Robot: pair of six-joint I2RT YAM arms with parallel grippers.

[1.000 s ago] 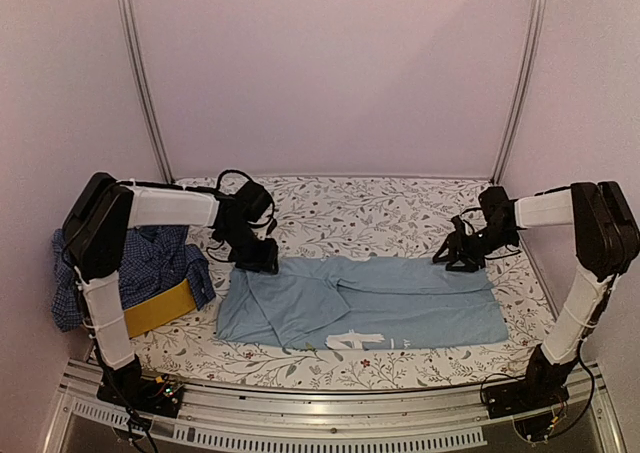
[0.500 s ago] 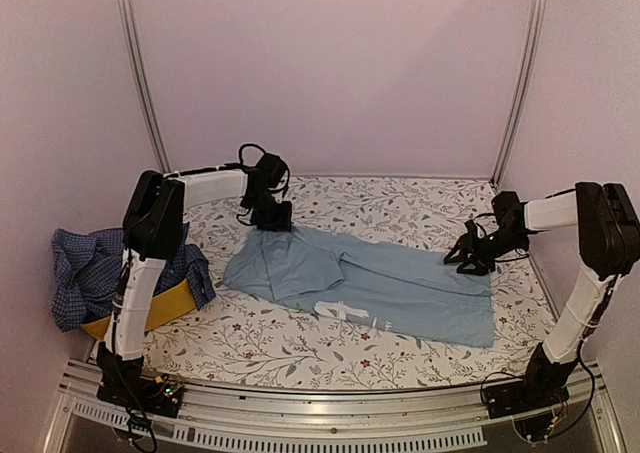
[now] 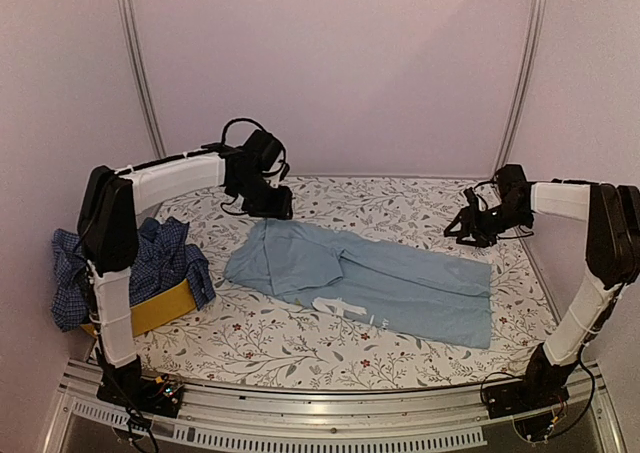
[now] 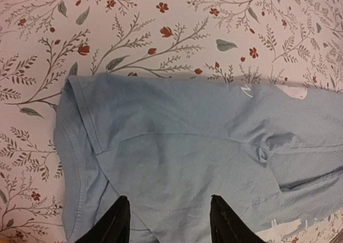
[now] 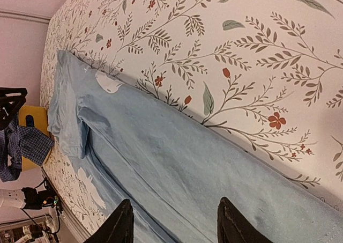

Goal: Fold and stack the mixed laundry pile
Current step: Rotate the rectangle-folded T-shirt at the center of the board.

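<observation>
One light blue T-shirt (image 3: 370, 283) lies spread nearly flat on the floral-covered surface (image 3: 390, 203), one side folded in and its white print (image 3: 335, 306) toward the near edge, apparently laid out for folding. Above the T-shirt's far left corner hovers the left gripper (image 3: 272, 205), fingers apart and empty. The right gripper (image 3: 468, 228), likewise spread and holding nothing, hangs above its far right corner. Left of the T-shirt, a navy-and-white checked shirt (image 3: 85, 263) sits heaped over the yellow fabric basket (image 3: 160, 308).

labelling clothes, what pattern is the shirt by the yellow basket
The shirt is blue-and-white checked, clearest from the top camera.
</observation>
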